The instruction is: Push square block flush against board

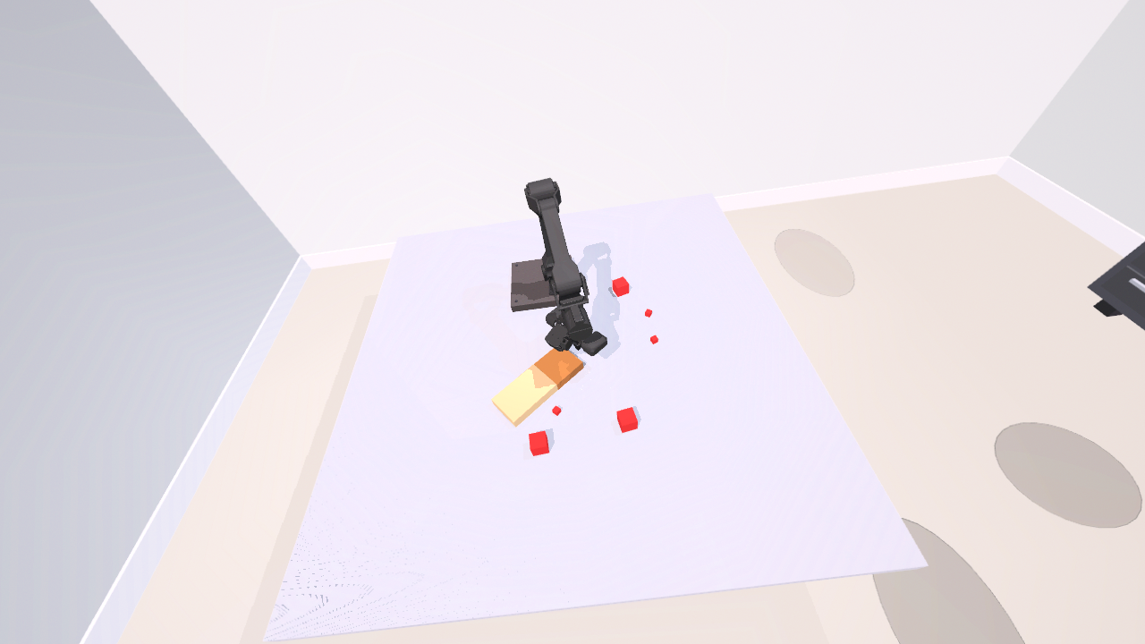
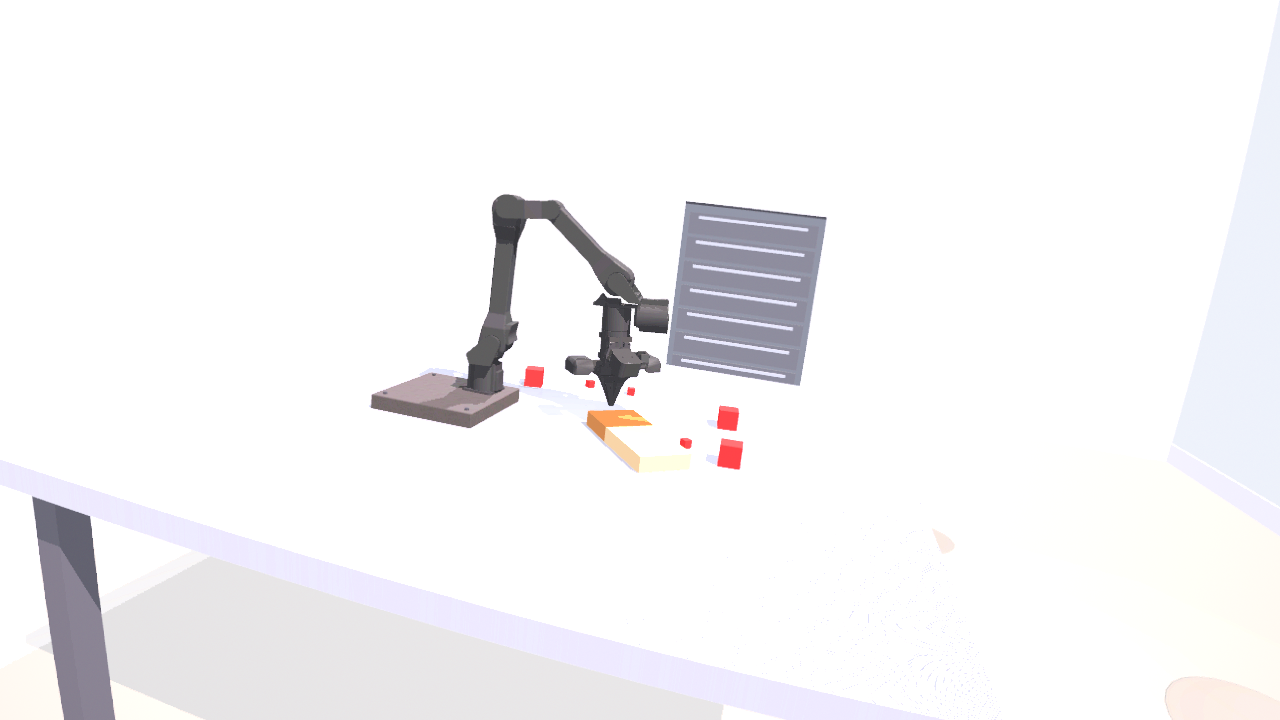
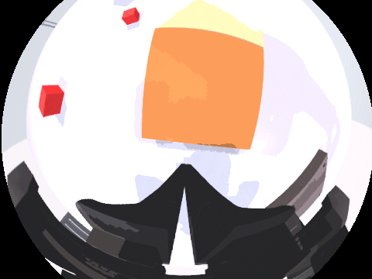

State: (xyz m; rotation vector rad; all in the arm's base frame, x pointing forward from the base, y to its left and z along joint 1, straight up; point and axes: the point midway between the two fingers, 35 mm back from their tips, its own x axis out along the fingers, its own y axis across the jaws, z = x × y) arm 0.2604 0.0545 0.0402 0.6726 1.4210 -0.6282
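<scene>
The flat, rigid orange square block (image 1: 559, 367) abuts the cream rectangular board (image 1: 524, 394). It probably slides easily; push on a side face. The dark gripper (image 2: 613, 399), clenched on nothing, hovers beside the block.

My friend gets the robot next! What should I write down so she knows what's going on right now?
Claw: shut, holding nothing, pointing down close above the far end of the block.
Block: orange, flat on the table, one side against the end of the board; long edges look even.
Done: the push looks finished.
Left: move the claw away. Avoid the red cubes nearby.
</scene>
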